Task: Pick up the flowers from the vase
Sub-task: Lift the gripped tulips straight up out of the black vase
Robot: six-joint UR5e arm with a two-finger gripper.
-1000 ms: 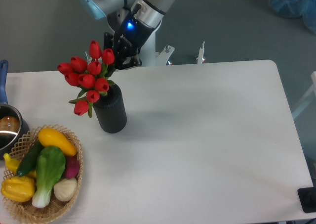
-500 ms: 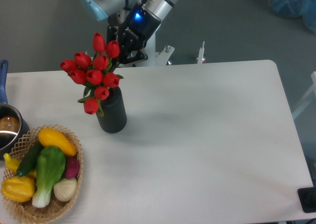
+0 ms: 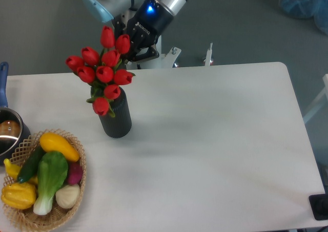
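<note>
- A white rectangular table with rounded corners fills most of the view, and a dull grey floor shows beyond its far edge.
- A blue bundle of fabric or plastic lies on the floor at the upper right.
- At the table's left edge stands a round metal pot with a blue handle, partly cut off by the frame.
- Just beside it, a wicker basket holds yellow, green, purple and pale vegetables.
- The dark ribbed cylindrical vase stands upright on the table, near the basket.
- The bunch of red tulips with green leaves sits above the vase mouth, its lowest blooms overlapping the rim; the stems are hidden.
- The black two-finger gripper is right behind the top blooms, touching or nearly so; the flowers hide its fingertips, so its opening and grasp cannot be judged.
</note>
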